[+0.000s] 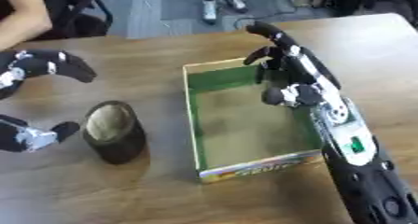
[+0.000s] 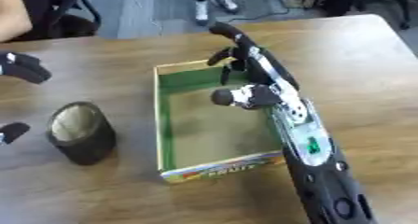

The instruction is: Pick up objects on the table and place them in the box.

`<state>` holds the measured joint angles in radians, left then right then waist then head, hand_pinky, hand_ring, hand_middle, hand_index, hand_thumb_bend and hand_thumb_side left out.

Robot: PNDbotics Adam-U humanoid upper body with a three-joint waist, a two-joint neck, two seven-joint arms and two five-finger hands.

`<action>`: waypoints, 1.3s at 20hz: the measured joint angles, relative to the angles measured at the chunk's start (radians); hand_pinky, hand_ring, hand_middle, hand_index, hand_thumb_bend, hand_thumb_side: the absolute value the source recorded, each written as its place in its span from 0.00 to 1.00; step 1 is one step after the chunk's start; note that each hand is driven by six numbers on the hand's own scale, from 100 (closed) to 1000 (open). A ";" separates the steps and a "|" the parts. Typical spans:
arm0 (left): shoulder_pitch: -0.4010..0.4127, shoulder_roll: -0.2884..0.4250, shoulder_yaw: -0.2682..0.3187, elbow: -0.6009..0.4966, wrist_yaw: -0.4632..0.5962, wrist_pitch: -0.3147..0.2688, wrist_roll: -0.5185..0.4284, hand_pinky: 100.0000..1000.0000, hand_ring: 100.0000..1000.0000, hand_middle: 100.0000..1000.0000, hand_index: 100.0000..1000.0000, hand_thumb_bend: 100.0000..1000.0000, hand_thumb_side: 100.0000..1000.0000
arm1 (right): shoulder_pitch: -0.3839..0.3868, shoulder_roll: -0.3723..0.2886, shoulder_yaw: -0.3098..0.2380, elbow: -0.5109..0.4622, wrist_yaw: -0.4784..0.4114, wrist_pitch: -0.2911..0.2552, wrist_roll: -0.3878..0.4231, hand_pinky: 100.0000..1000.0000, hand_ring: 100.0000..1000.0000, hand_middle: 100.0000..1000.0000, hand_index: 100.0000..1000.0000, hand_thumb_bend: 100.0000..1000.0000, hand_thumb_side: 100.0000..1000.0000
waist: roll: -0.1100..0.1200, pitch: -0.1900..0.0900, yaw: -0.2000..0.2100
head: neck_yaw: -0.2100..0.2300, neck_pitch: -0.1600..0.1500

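Observation:
A dark, squat cylinder [image 1: 113, 130] with a pale top stands on the wooden table, left of the box. The open cardboard box [image 1: 190, 112] has a green inside, a printed front wall, and nothing that I can see in it. My left hand [image 1: 37, 65] is at the left edge, open wide. Its fingers arch above and its thumb [image 1: 37, 136] sits below, just left of the cylinder and apart from it. My right hand [image 1: 303, 76] hovers over the box's far right corner, fingers relaxed and reaching past the far wall, holding nothing.
The brown table [image 1: 122, 190] stretches bare in front of the box and to its right. The far table edge runs along the top, with a chair [image 1: 81, 17] and floor beyond it. My right forearm [image 2: 314, 162] lies along the box's right wall.

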<state>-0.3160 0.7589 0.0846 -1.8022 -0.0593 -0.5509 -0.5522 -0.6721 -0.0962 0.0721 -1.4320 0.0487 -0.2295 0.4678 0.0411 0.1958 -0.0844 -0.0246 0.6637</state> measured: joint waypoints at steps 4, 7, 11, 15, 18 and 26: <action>0.000 0.000 0.000 0.000 -0.015 0.000 0.000 0.88 0.74 0.73 0.80 0.18 0.27 | 0.000 0.000 0.000 0.000 0.000 0.000 0.000 0.32 0.62 0.93 0.99 1.00 0.49 | 0.000 0.000 0.000 | 0.000 0.000; 0.000 0.000 0.000 0.000 -0.024 0.000 0.000 0.88 0.74 0.73 0.80 0.19 0.28 | 0.000 0.000 0.000 0.000 0.000 0.000 0.000 0.32 0.62 0.93 0.99 1.00 0.49 | 0.000 0.000 0.000 | 0.000 0.000; 0.000 0.000 -0.010 -0.001 -0.040 0.000 0.000 0.88 0.74 0.73 0.79 0.19 0.29 | 0.000 0.000 0.000 0.000 0.000 0.000 0.000 0.32 0.62 0.93 0.99 1.00 0.49 | 0.000 0.000 0.000 | 0.000 0.000; 0.000 -0.001 -0.031 0.000 -0.072 0.000 0.000 0.88 0.74 0.73 0.79 0.19 0.30 | -0.001 0.000 0.000 0.000 0.000 0.000 0.000 0.32 0.62 0.93 0.99 1.00 0.49 | 0.000 0.003 -0.001 | 0.000 0.000; 0.000 -0.008 -0.049 0.008 -0.109 0.000 0.000 0.88 0.74 0.73 0.79 0.20 0.31 | -0.008 0.000 0.000 0.000 0.000 0.000 0.000 0.32 0.62 0.93 0.99 1.00 0.49 | 0.000 0.006 -0.007 | 0.000 -0.001; 0.001 -0.025 -0.083 0.038 -0.215 -0.009 0.009 0.88 0.75 0.73 0.79 0.21 0.32 | -0.017 0.000 0.001 0.000 -0.001 0.000 0.000 0.32 0.62 0.93 0.99 1.00 0.49 | 0.000 0.012 -0.010 | 0.009 -0.001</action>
<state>-0.3147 0.7334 0.0019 -1.7644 -0.2739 -0.5603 -0.5428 -0.6895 -0.0962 0.0729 -1.4316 0.0477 -0.2294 0.4682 0.0406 0.2077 -0.0941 -0.0160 0.6628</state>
